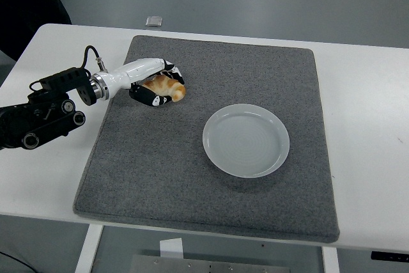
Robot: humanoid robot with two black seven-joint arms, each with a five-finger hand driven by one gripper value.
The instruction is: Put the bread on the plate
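Note:
A golden croissant-shaped piece of bread [170, 87] sits in my left hand [158, 85], whose white-and-black fingers are curled around it over the left part of the grey mat [211, 177]. It looks lifted slightly off the mat. The empty white plate [246, 140] lies to the right and nearer me, about a hand's width from the bread. My left arm enters from the left edge. The right arm does not show.
The grey mat covers most of the white table [370, 107]. A small square object [153, 21] lies on the floor beyond the table's far edge. A dark shape fills the top left corner.

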